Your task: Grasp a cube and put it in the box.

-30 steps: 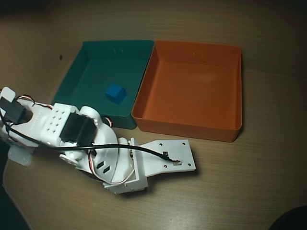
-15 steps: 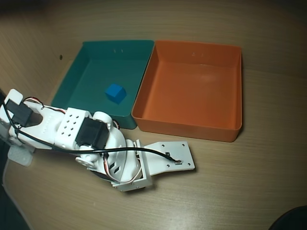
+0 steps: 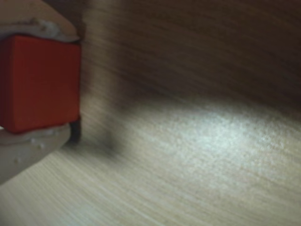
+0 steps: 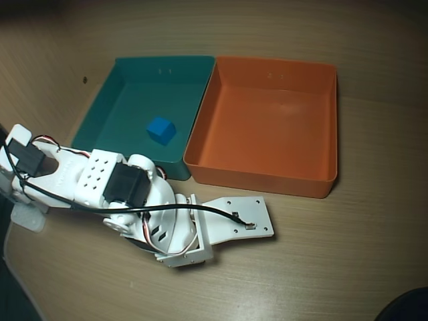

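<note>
In the wrist view, the orange cube [image 3: 40, 82] fills the left edge, pinched between the upper and lower white fingers of my gripper [image 3: 74, 84], which is shut on it just above the wooden table. In the overhead view the arm's white wrist plate [image 4: 234, 224] covers the gripper and the cube, so both are hidden there. That plate lies just in front of the orange box [image 4: 267, 175], near its front left corner. Nothing lies inside the box.
A teal tray [image 4: 134, 87] stands against the box's left wall in the overhead view, with a small blue cube [image 4: 161, 130] inside. The arm's body and cables [image 4: 100, 187] stretch along the table's left side. Bare wood lies in front of the box.
The arm has shifted slightly to the right and forward along the table since a second ago. It has barely moved in the last half second.
</note>
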Motion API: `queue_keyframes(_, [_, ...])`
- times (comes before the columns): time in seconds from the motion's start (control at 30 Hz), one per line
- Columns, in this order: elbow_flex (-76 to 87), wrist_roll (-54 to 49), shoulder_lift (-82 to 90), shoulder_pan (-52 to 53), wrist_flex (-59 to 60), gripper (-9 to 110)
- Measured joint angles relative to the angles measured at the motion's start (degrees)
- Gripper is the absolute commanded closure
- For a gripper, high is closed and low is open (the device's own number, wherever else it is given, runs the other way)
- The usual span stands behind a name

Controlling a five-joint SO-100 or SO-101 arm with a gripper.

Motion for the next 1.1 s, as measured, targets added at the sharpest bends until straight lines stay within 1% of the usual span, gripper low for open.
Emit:
queue_keyframes(0.47, [0.09,0.0,1.14,0.7,0.0,105])
queue_keyframes(0.8, [0.09,0.0,16.79,0.7,0.0,105])
queue_keyframes(1.1, [0.09,0.0,25.14,-1.23,0.0,105])
